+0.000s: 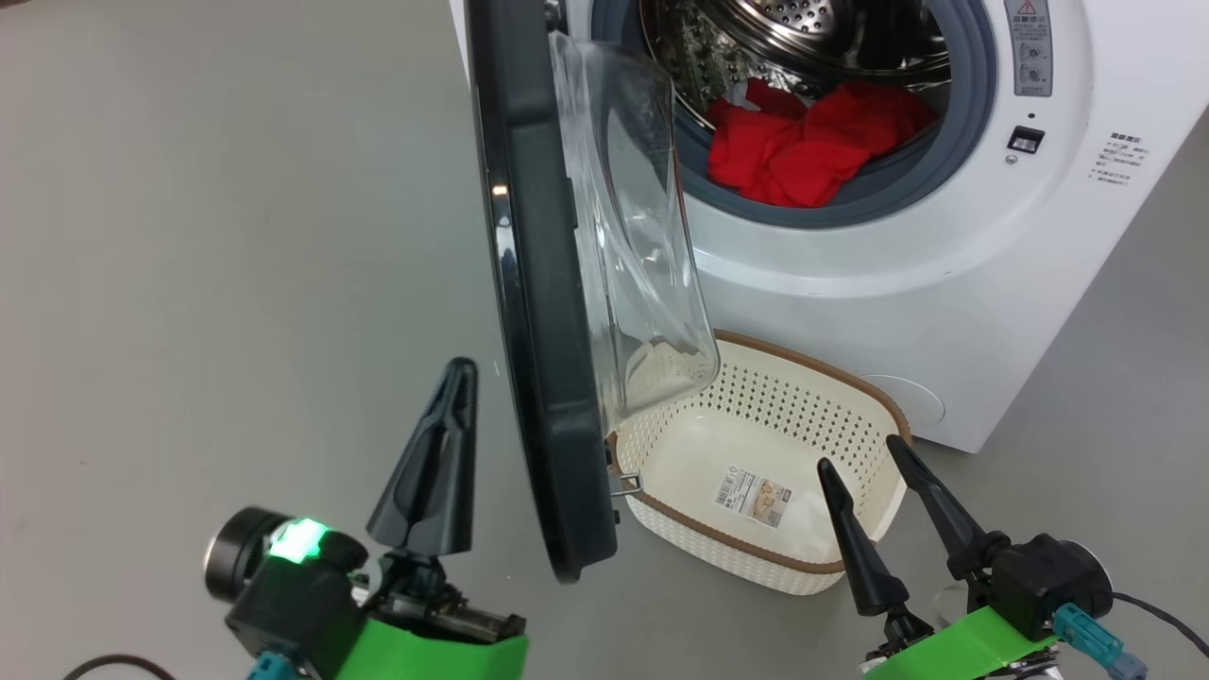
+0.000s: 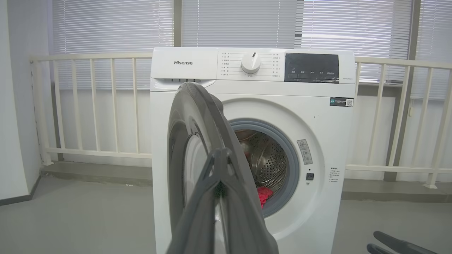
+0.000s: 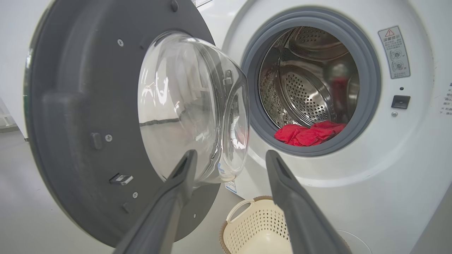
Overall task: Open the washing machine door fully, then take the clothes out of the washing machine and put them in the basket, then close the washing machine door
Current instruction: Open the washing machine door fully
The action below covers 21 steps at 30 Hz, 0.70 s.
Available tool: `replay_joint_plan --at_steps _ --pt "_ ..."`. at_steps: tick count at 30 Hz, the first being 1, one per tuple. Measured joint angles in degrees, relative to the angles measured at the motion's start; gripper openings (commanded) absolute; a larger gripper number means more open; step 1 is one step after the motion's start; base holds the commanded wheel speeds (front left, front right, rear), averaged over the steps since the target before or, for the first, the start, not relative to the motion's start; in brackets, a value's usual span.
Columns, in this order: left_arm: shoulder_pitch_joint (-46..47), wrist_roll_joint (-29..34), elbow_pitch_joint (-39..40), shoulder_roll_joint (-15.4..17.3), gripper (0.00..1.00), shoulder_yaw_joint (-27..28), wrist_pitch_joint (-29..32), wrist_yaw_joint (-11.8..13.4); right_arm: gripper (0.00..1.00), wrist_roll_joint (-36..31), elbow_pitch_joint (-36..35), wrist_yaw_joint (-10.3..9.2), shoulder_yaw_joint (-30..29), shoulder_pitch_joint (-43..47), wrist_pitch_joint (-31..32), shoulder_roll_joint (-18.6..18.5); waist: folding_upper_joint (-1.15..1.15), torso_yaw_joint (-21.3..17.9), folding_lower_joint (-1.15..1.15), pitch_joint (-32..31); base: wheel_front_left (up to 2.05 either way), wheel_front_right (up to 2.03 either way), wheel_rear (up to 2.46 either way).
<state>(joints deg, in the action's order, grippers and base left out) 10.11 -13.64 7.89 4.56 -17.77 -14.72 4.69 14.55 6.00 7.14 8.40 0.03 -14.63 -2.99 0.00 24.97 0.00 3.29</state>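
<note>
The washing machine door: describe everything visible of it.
The washing machine door is round: a wide glossy black rim, a dark grey inner face with screws, a bulging clear glass bowl at centre and a metal latch hook near its free edge. It stands swung open, its lower part over the basket's left end. The shut left pincer sits beside its outer side, apart from it.

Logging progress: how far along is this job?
Done: the washing machine door is swung out, perhaps not fully. In hand: nothing held; left gripper shut beside it, right gripper open over the basket. Left: the clothes lie in the drum, basket empty, door to close.
</note>
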Motion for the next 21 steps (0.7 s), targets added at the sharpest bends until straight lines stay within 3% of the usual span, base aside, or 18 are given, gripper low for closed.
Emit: replay_joint_plan --at_steps 10,21 --pt "4.45 1.58 3.39 -0.32 0.0 -6.94 4.13 -2.23 1.0 0.07 0.43 0.0 0.13 -0.1 0.0 0.0 0.0 -2.01 0.0 0.25 0.0 0.0 0.0" --pt "5.21 1.76 -1.69 -0.98 0.0 -11.91 11.47 -1.6 1.0 0.15 0.77 0.0 0.24 -0.39 0.0 0.0 0.0 -3.66 0.0 0.99 0.0 0.0 0.0"
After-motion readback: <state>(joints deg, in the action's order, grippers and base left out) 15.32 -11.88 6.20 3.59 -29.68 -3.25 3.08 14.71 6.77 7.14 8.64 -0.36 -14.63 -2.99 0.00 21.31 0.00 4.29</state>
